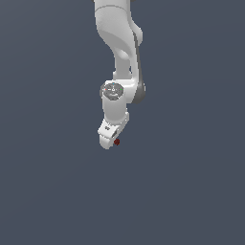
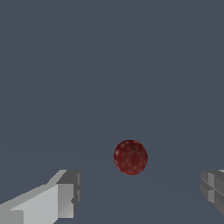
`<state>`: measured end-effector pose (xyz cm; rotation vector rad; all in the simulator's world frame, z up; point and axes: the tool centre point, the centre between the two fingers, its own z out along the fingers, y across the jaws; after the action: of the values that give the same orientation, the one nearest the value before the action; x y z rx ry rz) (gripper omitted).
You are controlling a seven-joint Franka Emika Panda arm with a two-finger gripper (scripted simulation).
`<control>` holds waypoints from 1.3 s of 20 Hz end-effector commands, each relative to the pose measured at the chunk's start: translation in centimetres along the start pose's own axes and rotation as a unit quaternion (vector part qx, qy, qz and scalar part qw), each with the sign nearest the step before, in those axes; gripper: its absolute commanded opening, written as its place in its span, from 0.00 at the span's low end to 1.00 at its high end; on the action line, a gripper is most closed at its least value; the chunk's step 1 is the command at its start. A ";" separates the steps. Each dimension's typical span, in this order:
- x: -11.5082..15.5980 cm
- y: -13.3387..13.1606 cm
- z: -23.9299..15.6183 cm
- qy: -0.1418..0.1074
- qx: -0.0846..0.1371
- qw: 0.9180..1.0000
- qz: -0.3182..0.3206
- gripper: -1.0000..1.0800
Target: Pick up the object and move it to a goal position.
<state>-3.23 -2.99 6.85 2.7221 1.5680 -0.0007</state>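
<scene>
The object (image 2: 131,157) is a small dark red ball lying on the flat grey surface. In the wrist view it sits just beyond the line between my two fingertips, with wide gaps on both sides. My gripper (image 2: 140,192) is open, with one grey finger (image 2: 65,192) on one side and the other finger (image 2: 213,188) at the frame's edge. In the exterior view the object (image 1: 116,141) peeks out as a red dot beside the white gripper (image 1: 109,139), which hangs low over it and hides the fingertips.
A plain grey-blue ground (image 1: 191,191) fills both views. The white arm (image 1: 119,43) reaches down from the top of the exterior view.
</scene>
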 end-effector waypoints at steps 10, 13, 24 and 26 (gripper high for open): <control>-0.1 -0.1 1.3 0.000 0.000 1.000 -0.007 0.96; -0.1 -0.1 2.8 0.000 0.000 1.000 -0.008 0.96; -0.1 -0.1 5.2 0.000 0.000 1.000 -0.009 0.00; -0.1 -0.1 5.2 0.000 0.000 1.000 -0.009 0.00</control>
<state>-3.32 -3.06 1.73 2.7086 1.5909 0.0001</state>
